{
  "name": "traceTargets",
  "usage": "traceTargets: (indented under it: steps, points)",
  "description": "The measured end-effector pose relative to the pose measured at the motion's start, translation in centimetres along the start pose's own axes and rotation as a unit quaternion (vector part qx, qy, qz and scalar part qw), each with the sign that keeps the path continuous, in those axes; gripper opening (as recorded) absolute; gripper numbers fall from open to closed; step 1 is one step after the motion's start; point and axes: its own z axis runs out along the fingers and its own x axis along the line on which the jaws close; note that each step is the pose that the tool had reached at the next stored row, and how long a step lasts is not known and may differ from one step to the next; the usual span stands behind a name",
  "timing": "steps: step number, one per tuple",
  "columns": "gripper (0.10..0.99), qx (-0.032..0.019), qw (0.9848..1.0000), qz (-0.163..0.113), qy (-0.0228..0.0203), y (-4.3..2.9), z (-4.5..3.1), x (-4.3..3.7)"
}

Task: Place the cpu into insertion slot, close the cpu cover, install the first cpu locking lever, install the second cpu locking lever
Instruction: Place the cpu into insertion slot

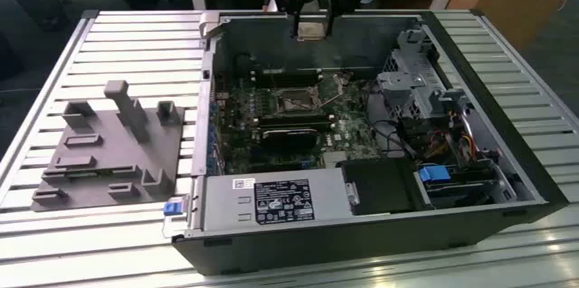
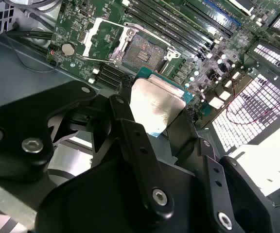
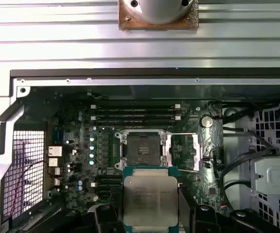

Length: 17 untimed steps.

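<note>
Silver-beige cpu (image 3: 150, 201), clamped flat between the fingers (image 3: 186, 204), hangs high over the case's (image 1: 380, 244) board; the bare slot (image 3: 143, 148) lies well below, roughly under the cpu, its cover (image 3: 204, 145) standing open.

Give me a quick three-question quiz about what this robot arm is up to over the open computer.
1. True or false: the cpu already sits in the insertion slot.
2. The gripper is shut on: A) the cpu, B) a memory stick, C) nothing.
3. Fill in: the cpu cover is swung ____, leaving the slot bare.
Key: 1 false, the gripper holds it clear of the slot; 2 A; 3 open.
</note>
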Motion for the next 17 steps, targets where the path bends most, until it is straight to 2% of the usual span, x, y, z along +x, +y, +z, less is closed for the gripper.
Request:
traceTargets:
  steps: [17]
  points:
    - [0.541, -0.0002, 0.9999, 0.013, -0.0012, 0.00, 0.00, 0.00]
